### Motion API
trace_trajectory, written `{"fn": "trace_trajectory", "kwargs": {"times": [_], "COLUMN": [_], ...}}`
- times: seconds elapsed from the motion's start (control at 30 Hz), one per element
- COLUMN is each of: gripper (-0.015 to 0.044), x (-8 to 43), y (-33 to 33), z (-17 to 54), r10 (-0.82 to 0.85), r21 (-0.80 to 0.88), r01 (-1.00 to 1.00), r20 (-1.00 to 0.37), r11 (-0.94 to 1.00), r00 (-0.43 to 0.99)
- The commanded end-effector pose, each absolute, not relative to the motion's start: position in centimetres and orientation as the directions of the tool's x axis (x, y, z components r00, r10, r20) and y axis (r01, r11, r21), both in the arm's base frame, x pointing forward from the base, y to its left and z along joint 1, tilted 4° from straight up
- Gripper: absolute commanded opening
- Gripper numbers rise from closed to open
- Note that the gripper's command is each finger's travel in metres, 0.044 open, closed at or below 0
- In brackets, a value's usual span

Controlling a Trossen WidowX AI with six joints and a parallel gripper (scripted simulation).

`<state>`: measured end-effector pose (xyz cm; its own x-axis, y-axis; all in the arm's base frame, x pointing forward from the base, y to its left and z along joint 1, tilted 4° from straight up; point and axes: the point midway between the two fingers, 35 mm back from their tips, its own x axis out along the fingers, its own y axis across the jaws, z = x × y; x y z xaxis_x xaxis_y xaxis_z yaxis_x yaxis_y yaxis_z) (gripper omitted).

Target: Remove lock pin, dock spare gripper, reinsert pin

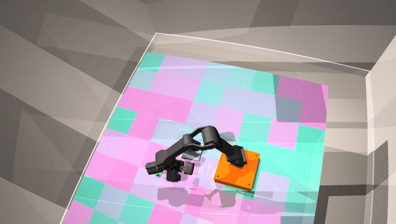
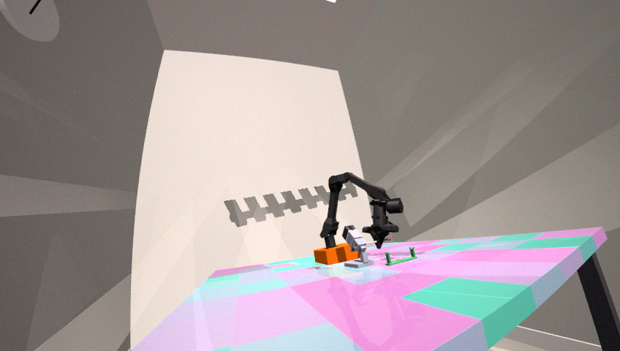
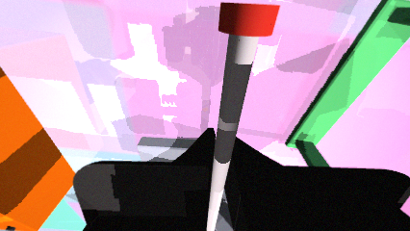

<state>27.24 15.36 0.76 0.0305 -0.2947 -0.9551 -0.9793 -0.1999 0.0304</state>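
My gripper is shut on the lock pin, gripping its pale shaft. The pin's red head sticks out on the side away from the mount. The grey mount stands on its flat base beside the gripper, toward the orange block. A tilted grey body with a dark upper end is at the mount's top; I cannot tell whether this is the spare gripper seated in the socket. The pin's far end points toward the mount, but whether it enters the socket is hidden.
The green rack has two notched posts with nothing resting on them, and lies low beside the gripper. The arm stands on the orange base block, close to the mount. The table is a coloured checker.
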Motion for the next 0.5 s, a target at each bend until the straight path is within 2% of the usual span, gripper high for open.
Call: {"fn": "trace_trajectory", "kwargs": {"times": [0.0, 0.47], "gripper": [0.0, 0.0], "x": [27.35, 27.54], "y": [15.1, 14.24], "z": [0.93, 0.96], "r10": [-0.292, -0.294], "r21": [0.027, 0.037], "r01": [-0.979, -0.979], "r20": [-0.956, -0.956], "r11": [-0.203, -0.203], "r00": [0.034, 0.025]}}
